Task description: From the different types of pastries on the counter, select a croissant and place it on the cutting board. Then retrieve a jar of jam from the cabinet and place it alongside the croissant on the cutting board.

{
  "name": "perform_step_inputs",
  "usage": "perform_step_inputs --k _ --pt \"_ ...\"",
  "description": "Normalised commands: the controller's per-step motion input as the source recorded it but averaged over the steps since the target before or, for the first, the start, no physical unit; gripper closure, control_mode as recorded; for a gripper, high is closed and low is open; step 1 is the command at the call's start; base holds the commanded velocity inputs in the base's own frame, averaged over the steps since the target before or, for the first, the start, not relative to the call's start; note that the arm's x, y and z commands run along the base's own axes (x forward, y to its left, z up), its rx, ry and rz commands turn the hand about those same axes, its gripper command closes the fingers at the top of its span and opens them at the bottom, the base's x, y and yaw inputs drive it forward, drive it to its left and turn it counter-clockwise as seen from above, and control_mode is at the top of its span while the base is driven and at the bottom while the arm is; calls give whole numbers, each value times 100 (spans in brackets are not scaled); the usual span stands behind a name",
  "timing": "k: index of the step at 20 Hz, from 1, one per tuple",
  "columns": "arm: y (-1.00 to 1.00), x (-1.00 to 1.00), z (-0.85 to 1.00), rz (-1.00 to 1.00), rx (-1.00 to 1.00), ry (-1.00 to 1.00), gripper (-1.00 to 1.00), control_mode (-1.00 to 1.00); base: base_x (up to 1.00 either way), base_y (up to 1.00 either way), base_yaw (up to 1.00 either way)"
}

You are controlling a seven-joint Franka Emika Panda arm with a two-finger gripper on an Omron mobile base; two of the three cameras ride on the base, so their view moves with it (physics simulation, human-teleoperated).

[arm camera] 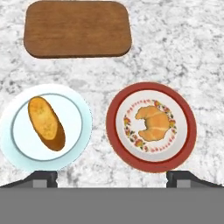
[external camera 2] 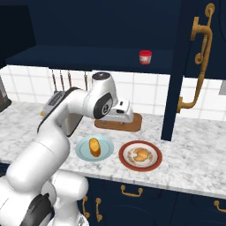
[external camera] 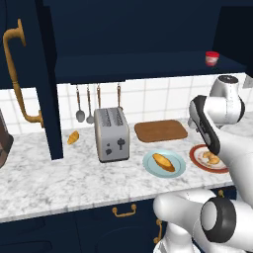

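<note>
The croissant (arm camera: 153, 122) lies on a red-rimmed plate (arm camera: 114, 131) with a flowered border, on the marbled surface (arm camera: 183, 52), nearer the robot than the cutting board (arm camera: 78, 28) and off its right corner in the hand view. Just beside that plate, on its left, a round light-blue plate (arm camera: 13, 148) carries a longer orange loaf-shaped pastry (arm camera: 46, 123); the two plates sit close but apart. The cutting board is bare, lying flat against the tiled wall side of the surface. Left of the board in the left base view stands a grey toaster (external camera: 112, 133), and beyond the toaster a small orange pastry (external camera: 73, 137) lies directly on the surface. Above the board, a red-lidded jar (external camera: 212, 58) stands on the shelf of the navy cabinet (external camera: 148, 66), whose door with the brass handle (external camera: 17, 74) stands open. The claw (arm camera: 112, 177) hangs above the two plates with its tips spread wide apart, holding nothing.
</note>
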Motion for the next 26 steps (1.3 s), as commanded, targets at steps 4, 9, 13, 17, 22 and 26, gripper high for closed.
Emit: perform_step_inputs --k 4,9,13,17,22,26 --pt "-54 17 -36 -14 -2 8 -100 -100 0 0 0" --pt "-53 15 -36 -8 0 10 -100 -100 0 0 0" --pt "-33 19 -37 -2 0 0 -100 -100 0 0 0" --pt "-26 27 -30 0 0 0 -100 -100 0 0 0" --pt "-25 15 -49 0 0 0 -100 -100 0 0 0" --pt "-24 8 -50 0 0 0 -100 -100 0 0 0"
